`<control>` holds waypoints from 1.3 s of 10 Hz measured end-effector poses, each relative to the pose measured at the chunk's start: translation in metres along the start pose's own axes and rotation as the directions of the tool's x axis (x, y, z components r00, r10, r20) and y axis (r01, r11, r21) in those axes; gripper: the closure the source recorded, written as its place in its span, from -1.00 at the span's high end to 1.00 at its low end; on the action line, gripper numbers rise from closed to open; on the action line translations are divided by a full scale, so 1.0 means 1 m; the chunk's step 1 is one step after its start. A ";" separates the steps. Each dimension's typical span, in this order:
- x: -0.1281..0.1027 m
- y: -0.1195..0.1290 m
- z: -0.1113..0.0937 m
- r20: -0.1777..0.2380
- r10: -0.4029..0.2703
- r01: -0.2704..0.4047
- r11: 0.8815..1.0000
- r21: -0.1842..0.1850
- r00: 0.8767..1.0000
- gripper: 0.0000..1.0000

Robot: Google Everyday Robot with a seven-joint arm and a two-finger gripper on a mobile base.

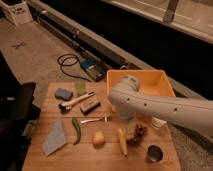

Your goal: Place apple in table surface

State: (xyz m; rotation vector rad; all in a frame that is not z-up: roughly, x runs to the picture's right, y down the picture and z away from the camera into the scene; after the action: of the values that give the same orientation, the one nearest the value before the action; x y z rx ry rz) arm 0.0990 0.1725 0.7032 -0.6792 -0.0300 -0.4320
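The apple [98, 138], small and yellow-orange, lies on the wooden table surface [60, 160] near the front middle. My white arm reaches in from the right and bends down over the table. My gripper [129, 128] points down at its end, just right of the apple, over a long yellow corn-like item [121, 142] and a dark grape bunch [139, 133]. The arm hides most of the gripper. It is apart from the apple.
A yellow bin [150, 80] stands at the back right. A metal cup [154, 153] and a white cup [159, 122] stand at the right. A blue cloth [55, 138], a green pod [76, 130], a fork [95, 120], a brush [75, 101], a dark block [90, 105] and a blue sponge [63, 93] lie on the left.
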 end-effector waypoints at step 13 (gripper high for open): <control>-0.128 -0.043 0.002 0.120 -0.217 0.213 0.976 0.040 0.969 0.30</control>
State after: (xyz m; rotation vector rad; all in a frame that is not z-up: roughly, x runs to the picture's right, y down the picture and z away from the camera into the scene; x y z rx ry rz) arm -0.0345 0.1923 0.7097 -0.6780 -0.2288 -0.5964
